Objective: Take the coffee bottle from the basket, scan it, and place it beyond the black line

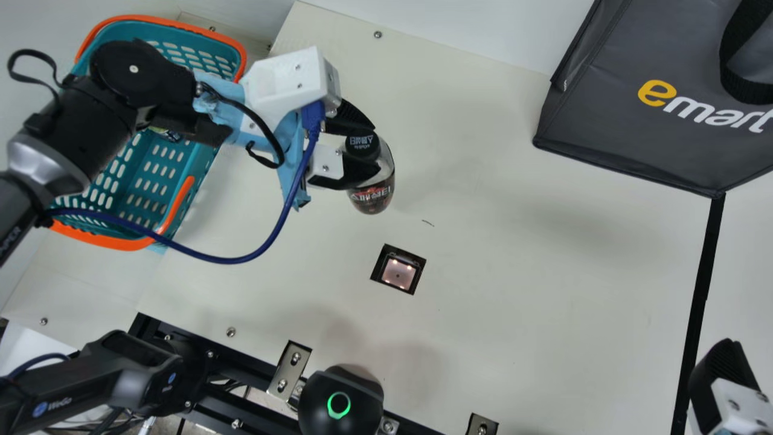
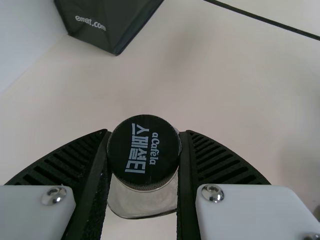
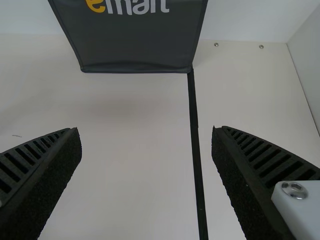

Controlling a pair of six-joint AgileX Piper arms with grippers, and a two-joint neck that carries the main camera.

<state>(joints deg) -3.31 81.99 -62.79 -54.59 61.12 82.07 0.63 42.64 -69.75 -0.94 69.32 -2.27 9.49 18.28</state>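
While the left gripper point(image 2: 145, 134) pinches the bottle point(image 1: 371, 196) between its fingers, ease it over the scanner point(image 1: 398, 273).
Grip firmly, tilt gently; the right gripper's point(image 3: 145, 131) fingers stand wide.

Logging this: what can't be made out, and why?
Item in the basket, main view: mostly behind the left arm.
Middle of the bottle, main view: behind the left gripper.
Rest of the right gripper, main view: cut off, lower right.
Top of the bag, main view: beyond the edge.
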